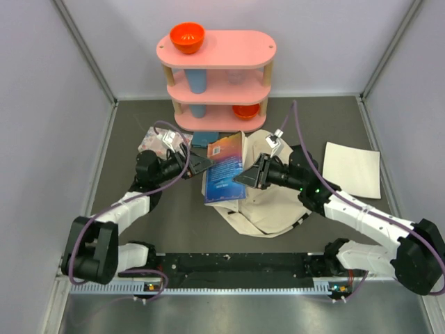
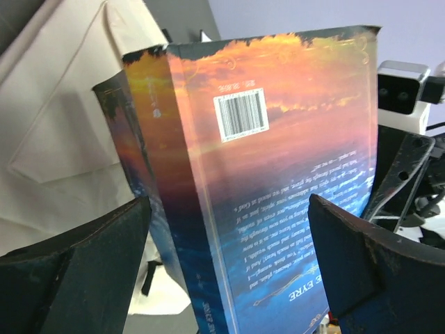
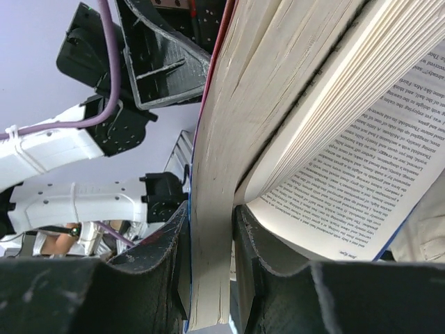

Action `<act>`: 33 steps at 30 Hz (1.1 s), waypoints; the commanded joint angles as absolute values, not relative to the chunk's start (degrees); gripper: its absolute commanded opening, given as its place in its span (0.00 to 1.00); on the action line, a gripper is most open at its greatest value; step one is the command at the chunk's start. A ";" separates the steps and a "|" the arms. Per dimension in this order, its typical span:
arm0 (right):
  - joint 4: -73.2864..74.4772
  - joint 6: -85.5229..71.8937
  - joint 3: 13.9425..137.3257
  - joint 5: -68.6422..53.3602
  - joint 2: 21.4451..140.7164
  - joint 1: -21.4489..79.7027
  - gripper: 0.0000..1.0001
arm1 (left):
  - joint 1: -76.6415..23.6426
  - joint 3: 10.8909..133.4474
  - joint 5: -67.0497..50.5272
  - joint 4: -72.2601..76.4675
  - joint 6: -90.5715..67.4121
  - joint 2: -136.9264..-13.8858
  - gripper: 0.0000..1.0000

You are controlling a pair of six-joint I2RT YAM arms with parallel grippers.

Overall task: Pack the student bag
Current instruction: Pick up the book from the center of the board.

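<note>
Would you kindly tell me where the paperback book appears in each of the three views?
Top external: book at centre, between left gripper and right gripper.
Left wrist: its back cover fills the middle.
Right wrist: its page edges run centre to upper right.
Shared landmark: the right gripper clamping it.

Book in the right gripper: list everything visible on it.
The book is a paperback: glossy cover fading from orange sunset to deep blue, white barcode and small print on the back, cream page block. It is held back cover up over the student bag, fanned partly open. The right gripper pinches a wad of its pages; the left gripper stands open with a finger on either side of it, no contact visible.
</note>
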State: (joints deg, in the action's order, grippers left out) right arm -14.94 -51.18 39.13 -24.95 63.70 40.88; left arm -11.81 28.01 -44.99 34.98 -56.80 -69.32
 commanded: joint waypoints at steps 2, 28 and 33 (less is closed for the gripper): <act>-27.68 -51.24 37.72 -24.17 60.73 40.52 0.00 | -12.57 27.95 -50.89 53.34 -61.87 -74.87 0.99; -37.88 -52.21 28.83 -24.08 79.89 39.90 0.05 | -19.07 35.06 -43.88 28.15 -40.81 -77.80 0.36; -33.42 -52.03 28.83 -20.14 76.74 39.20 0.51 | -18.90 36.12 -38.42 19.26 -38.15 -73.94 0.00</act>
